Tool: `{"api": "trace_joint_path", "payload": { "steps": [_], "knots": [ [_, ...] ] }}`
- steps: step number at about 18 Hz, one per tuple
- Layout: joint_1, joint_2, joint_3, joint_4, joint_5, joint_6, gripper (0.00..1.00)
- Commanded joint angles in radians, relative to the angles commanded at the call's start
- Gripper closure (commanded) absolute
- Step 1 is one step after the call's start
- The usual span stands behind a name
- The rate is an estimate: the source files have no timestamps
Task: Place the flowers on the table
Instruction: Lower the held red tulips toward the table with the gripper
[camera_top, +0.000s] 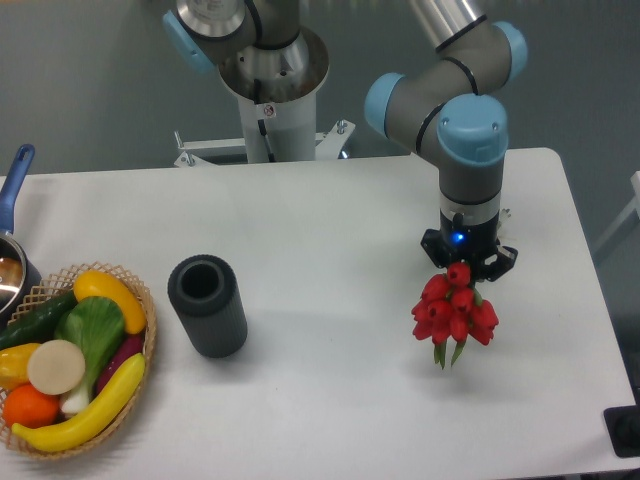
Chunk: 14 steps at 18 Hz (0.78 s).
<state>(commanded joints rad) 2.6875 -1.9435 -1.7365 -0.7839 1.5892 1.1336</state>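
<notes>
The flowers (455, 312) are a small bunch of red tulip-like blooms with green leaf tips showing at their lower end. They hang right under my gripper (464, 270) over the right part of the white table (340, 230). The gripper points straight down and its black fingers close around the top of the bunch. The stems are mostly hidden behind the blooms. I cannot tell whether the bunch touches the tabletop.
A dark grey cylindrical vase (207, 304) stands left of the middle. A wicker basket (140, 400) with colourful vegetables sits at the front left corner. A pot with a blue handle (12, 190) is at the left edge. The robot base (268, 110) stands behind the table.
</notes>
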Motion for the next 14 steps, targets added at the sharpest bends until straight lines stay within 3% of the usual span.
{"api": "trace_joint_path", "payload": {
  "steps": [9, 11, 13, 14],
  "knots": [
    [-0.008, -0.032, 0.008, 0.003, -0.008, 0.003, 0.84],
    [-0.009, -0.043, 0.009, 0.003, -0.015, 0.003, 0.72],
    [-0.011, -0.049, 0.012, 0.005, -0.047, 0.003, 0.50],
    [-0.011, -0.051, 0.014, 0.005, -0.055, 0.002, 0.45]
  ]
}}
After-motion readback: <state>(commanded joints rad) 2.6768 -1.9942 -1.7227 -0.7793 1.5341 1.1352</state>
